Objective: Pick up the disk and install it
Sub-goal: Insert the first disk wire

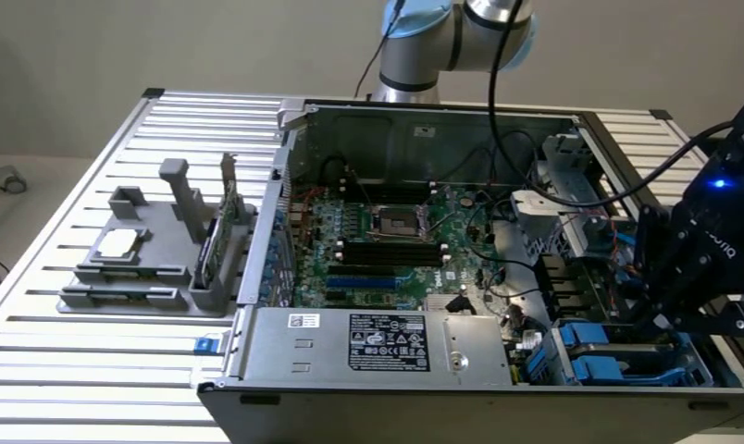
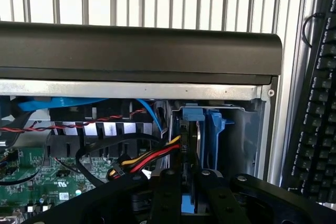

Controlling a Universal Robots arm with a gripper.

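**Disk standing on edge in the drive bay, gripper closed on it**

An open computer case [image 1: 471, 231] lies on a table of ribbed aluminium slats [image 1: 51, 370], with a plain pale wall behind it. In the exterior view the robot arm [image 1: 459, 37] rises from beyond the far edge of the table, and its black wrist assembly hangs over the case's near corner on the exterior view's right. There the blue drive bay [image 1: 619, 356] sits beside the silver power supply [image 1: 385, 342] that runs along the case's near wall.

In the wrist view the gripper [image 2: 188, 182] has its two black fingers [image 2: 167, 192] drawn close together, clamped on the disk [image 2: 190, 150]. The disk stands upright on its thin edge, blue rail at its end, partly down inside the blue bay against the case's corner wall. Red, yellow and black power wires [image 2: 152, 158] pass just beside it, and the green motherboard [image 1: 397, 231] lies on the case floor.

Toward the table's edge at the exterior view's left, a grey parts holder [image 1: 150, 259] carries a small square processor chip [image 1: 117, 244] and a thin circuit card [image 1: 228, 222] standing upright. A black keyboard [image 2: 320, 108] lies on the slats outside the case.
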